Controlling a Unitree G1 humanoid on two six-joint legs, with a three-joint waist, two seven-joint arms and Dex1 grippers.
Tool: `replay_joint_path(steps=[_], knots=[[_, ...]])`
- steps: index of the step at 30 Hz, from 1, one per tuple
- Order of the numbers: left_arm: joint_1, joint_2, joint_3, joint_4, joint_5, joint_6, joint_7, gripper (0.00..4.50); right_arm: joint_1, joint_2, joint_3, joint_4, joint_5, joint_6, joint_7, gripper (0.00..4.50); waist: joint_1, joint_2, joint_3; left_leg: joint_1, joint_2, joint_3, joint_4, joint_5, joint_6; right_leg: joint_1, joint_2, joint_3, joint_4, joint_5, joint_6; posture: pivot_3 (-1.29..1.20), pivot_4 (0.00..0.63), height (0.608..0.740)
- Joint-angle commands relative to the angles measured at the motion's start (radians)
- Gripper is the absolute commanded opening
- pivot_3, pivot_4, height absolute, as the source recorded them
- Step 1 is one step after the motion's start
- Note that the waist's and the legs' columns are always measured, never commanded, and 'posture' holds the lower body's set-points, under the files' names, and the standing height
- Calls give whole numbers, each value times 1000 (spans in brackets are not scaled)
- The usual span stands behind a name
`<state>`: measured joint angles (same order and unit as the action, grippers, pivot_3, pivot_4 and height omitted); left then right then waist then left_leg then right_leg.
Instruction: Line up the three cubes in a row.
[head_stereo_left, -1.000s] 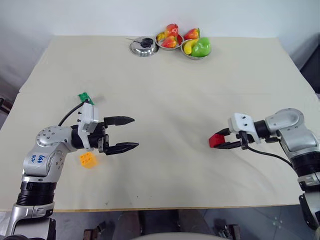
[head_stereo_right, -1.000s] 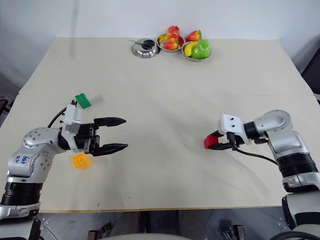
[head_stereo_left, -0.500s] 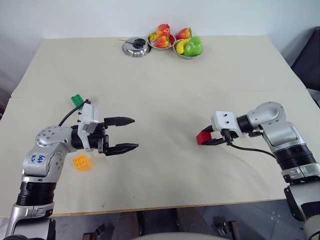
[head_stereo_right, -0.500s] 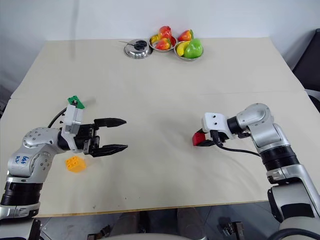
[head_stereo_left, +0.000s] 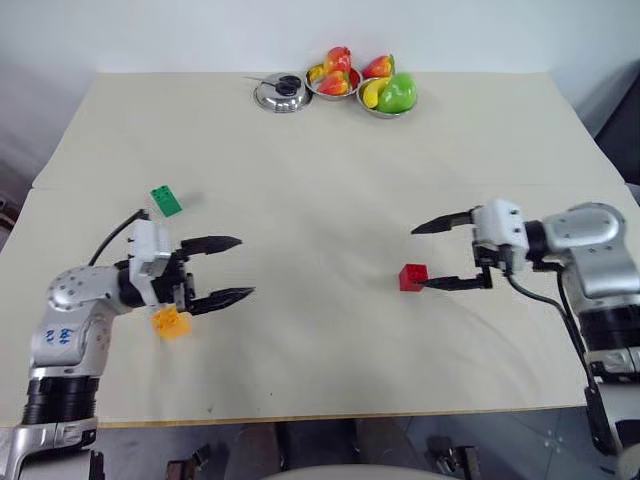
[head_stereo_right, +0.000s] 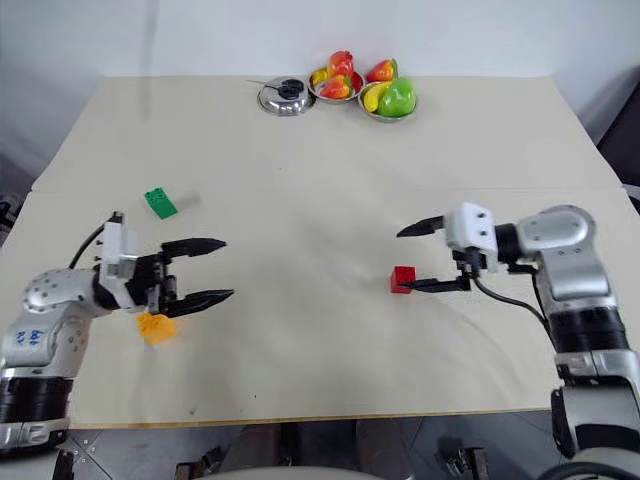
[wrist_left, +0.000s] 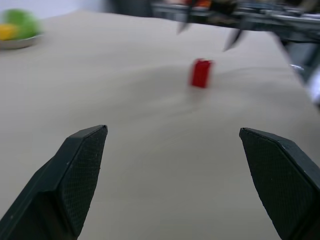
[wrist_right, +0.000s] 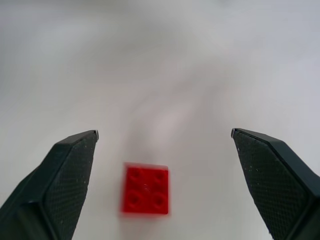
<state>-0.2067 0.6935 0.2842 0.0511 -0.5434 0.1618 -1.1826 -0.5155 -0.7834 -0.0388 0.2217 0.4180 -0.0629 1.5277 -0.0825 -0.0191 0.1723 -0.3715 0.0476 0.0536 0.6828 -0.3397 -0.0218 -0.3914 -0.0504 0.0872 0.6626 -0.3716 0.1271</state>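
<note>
The right end effector (head_stereo_left: 427, 254) is released, its two black fingers spread wide, with the red cube (head_stereo_left: 412, 277) resting free on the desk (head_stereo_left: 320, 160) just beside the lower fingertip. The left end effector (head_stereo_left: 240, 269) is likewise spread and grasps nothing; the yellow-orange cube (head_stereo_left: 171, 321) lies under its wrist, and the green cube (head_stereo_left: 166, 201) sits a little farther back on the desk. That makes three cubes, well apart and not in a row. At the far edge stand two steel bowls (head_stereo_left: 284, 95) filled with toy fruit (head_stereo_left: 397, 92), and a steel lid. The desk top is plain beige, set against a pale wall.
</note>
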Motion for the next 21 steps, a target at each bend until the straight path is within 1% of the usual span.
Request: replay_joint_path(steps=[1,3,8,11,13,16,18,21], knots=[[61,46,151,77,-18,-43,30,4500,108,5,-119,-143,163,43,8,4466,-2,0,0,0,0,0,0,0,0,0,0,0,0,0,0,0,150,740],[111,60,212,126,-8,-70,50,4500,198,17,-134,-208,186,46,-12,4466,-3,0,0,0,0,0,-1,0,0,0,0,-1,0,0,0,0,150,740],[216,56,368,228,-18,-104,135,4500,329,103,-176,-300,222,39,-129,4466,1,0,0,1,-1,0,-1,-2,4,1,-2,-2,1,0,-1,0,150,740],[277,23,447,225,-24,-126,219,4500,372,143,-199,-322,220,22,-195,4466,4,0,0,1,-1,-2,-1,-2,4,1,-3,-3,0,0,-1,0,150,740],[306,4,476,215,-23,-134,256,4500,386,152,-211,-335,223,29,-222,4466,5,0,0,1,-3,-2,-1,-3,5,1,-5,-3,0,0,-1,0,150,740],[329,-39,484,191,-5,-154,330,4500,418,160,-217,-347,219,27,-242,4466,14,-1,0,1,-5,-3,-1,-3,5,2,-7,-5,0,0,-1,0,150,740],[317,-49,442,150,-6,-137,341,4500,422,155,-215,-353,218,31,-245,4466,24,-2,-1,1,-5,-4,-1,-3,6,3,-7,-6,0,0,-1,0,150,740],[252,-42,392,130,-13,-88,372,4500,420,149,-211,-356,219,39,-247,4466,36,-2,0,1,-7,-7,-1,-3,6,4,-9,-9,0,0,-1,0,150,740]])
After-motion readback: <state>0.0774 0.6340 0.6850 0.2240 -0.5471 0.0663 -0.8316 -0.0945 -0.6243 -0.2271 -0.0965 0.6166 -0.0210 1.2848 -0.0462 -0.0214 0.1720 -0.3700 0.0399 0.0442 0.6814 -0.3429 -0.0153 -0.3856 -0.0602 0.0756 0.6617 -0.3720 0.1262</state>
